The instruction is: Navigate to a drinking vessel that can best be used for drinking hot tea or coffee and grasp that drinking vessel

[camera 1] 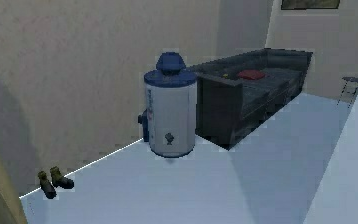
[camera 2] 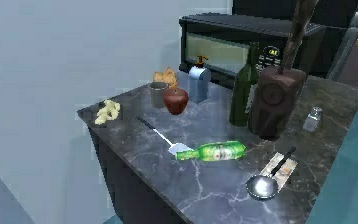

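Forward view: a white cylindrical tank with a blue domed cap [camera 1: 170, 105] stands on the pale floor beside a long dark sofa [camera 1: 242, 90] that carries a red cushion [camera 1: 251, 74]. A pair of dark boots [camera 1: 55, 180] sits by the wall at the lower left, placed out of the way

Arm side view: a dark veined marble counter [camera 2: 212, 120] runs across the picture, so the base appears to stand side-on to it, the stance that reaching would need. The likeliest task object is a small grey cylindrical vessel [camera 2: 158, 94]. It stands upright near the counter's far left edge, and whether it is a mug with a handle is too small to tell. A dark red rounded object [camera 2: 176, 100] stands just beside it, an orange lump [camera 2: 166, 75] shows at or behind its rim, and a pale blue pump bottle [camera 2: 199, 82] is near. These crowd any approach

Farther along are a black microwave oven [camera 2: 227, 45], an upright dark green glass bottle [camera 2: 245, 95] and a brown block [camera 2: 277, 100]. A green bottle lying on its side [camera 2: 215, 152] is nearer and could roll if nudged. A long utensil with a white end [camera 2: 165, 137] and a yellowish lump [camera 2: 108, 112] also lie there

The gripper's state, released or grasping, cannot be told
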